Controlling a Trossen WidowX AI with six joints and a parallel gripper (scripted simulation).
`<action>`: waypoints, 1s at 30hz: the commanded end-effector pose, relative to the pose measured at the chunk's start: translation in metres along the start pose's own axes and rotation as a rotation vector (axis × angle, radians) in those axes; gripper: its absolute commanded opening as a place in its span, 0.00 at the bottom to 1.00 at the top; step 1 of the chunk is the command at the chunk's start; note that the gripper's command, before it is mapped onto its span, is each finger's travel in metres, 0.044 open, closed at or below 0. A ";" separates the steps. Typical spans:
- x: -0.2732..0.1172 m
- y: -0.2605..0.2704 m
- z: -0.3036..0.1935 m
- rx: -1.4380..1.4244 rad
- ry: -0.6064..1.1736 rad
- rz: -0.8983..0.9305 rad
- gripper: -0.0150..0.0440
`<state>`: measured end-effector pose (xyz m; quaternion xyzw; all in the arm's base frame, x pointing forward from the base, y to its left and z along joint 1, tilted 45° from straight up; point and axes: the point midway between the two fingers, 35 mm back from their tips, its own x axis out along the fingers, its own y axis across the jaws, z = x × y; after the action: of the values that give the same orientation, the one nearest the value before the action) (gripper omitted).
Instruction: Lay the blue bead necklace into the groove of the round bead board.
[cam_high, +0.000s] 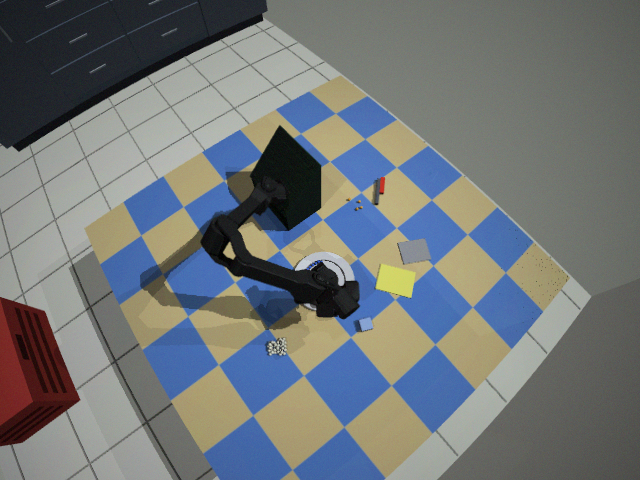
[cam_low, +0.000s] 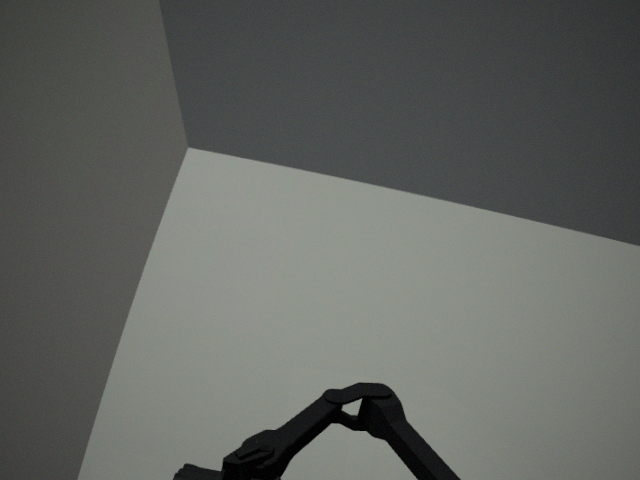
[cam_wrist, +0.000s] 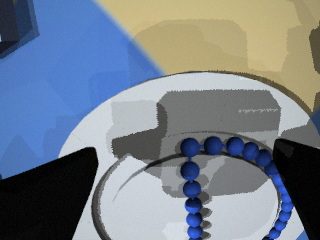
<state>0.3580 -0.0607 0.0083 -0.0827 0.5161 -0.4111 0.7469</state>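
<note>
The round white bead board (cam_high: 326, 254) (cam_wrist: 200, 82) lies on the checkered mat, partly under the arm in the top view. The blue bead necklace (cam_high: 313, 265) (cam_wrist: 190, 170) lies on it. In the wrist view one strand runs straight across the inner disc, and another curves along the groove's far right side. The strands meet at a far corner bead; their near ends are out of view. The groove's left arc shows without beads. My gripper (cam_wrist: 187, 154) is wide open and empty, its fingertips either side of the straight strand. The right finger overlaps the curved strand in view; contact is unclear.
A light blue cube (cam_high: 365, 324) and a yellow sheet (cam_high: 395, 280) lie near the board. Beyond are a grey square (cam_high: 414, 251), small orange pieces and a red-and-grey item (cam_high: 382, 185). A white bead cluster (cam_high: 276, 346) lies on the mat. A dark block (cam_high: 299, 175) stands by the arm base.
</note>
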 end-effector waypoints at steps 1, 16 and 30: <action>0.000 -0.001 0.000 0.004 0.000 -0.003 1.00; -0.029 -0.001 -0.010 -0.036 0.002 -0.001 0.73; -0.022 0.000 -0.011 -0.035 -0.002 0.003 0.46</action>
<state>0.3458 -0.0414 0.0200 -0.0943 0.5226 -0.4021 0.7459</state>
